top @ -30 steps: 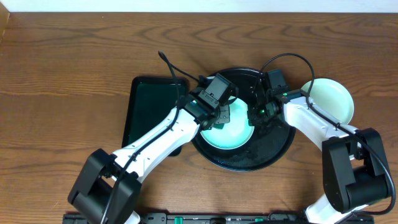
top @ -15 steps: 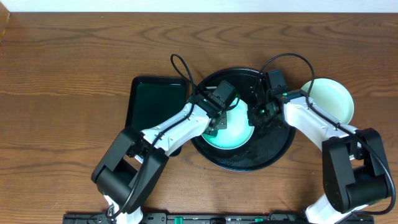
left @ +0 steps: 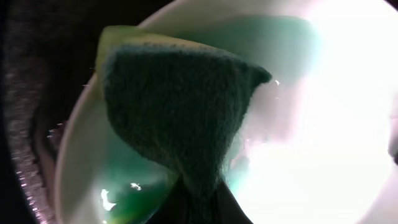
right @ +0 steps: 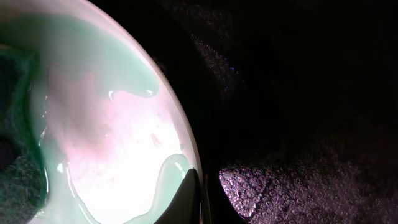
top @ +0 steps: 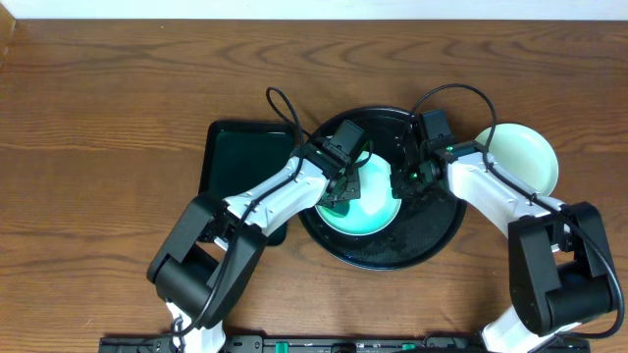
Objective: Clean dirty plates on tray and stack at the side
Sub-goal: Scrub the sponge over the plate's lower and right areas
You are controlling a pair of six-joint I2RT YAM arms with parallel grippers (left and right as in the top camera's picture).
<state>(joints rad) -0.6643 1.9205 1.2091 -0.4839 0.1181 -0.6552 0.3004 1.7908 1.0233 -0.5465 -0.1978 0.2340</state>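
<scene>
Your left tool is clamped on a green-and-yellow sponge pressed onto the dirty plate. Your right tool is pinched shut on that plate's rim. It sits in the round black tray; another pale plate lies on the table just right of the tray.

The worktop is warm brown wood with dark, streaked grain. The tray is glossy black, flecked with fine pale speckles. The dirty plate is white, washed with watery mint green. The sponge is dark green, edged yellow-green. The side plate is pale mint-white, and the rectangular tray is deep green.
</scene>
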